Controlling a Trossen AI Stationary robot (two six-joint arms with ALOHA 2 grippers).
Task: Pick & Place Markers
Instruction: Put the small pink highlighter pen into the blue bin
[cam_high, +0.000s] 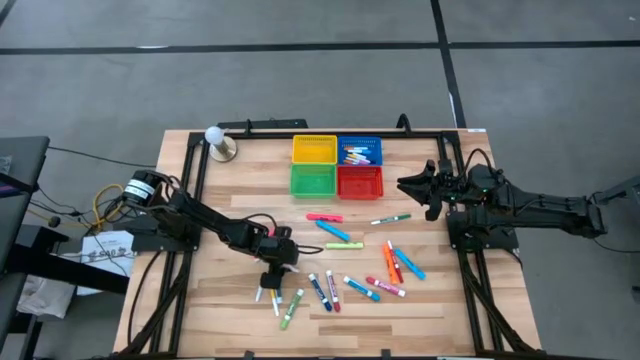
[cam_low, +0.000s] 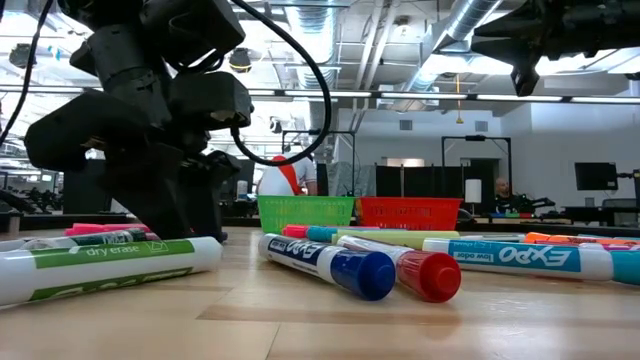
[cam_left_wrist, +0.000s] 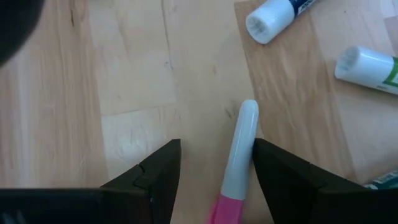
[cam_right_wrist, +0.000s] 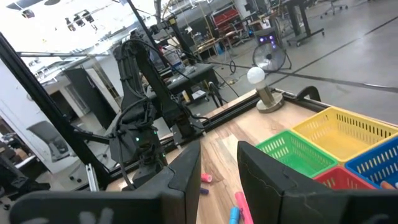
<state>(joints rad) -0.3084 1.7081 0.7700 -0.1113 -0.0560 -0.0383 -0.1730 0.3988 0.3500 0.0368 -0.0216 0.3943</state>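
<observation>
Two hands were in view. Nearest the tabletop's (cam_high: 230, 310) front edge, the left hand (cam_high: 268, 283) stood low with its fingers (cam_left_wrist: 283, 177) half open around a pink-and-white marker (cam_left_wrist: 239, 155), not yet clamped. More markers (cam_high: 385, 268) lay scattered beside it across the middle. Farther back, four baskets (cam_high: 337, 166) sat together. The right hand (cam_high: 412, 186) hovered beside them, fingers narrowly parted and empty.

I see the wooden table (cam_high: 230, 190) carrying four baskets (cam_high: 337, 166) near its far edge, a small lamp-like stand (cam_high: 219, 145) at the corner, and loose markers (cam_high: 360, 265) scattered across the middle.
</observation>
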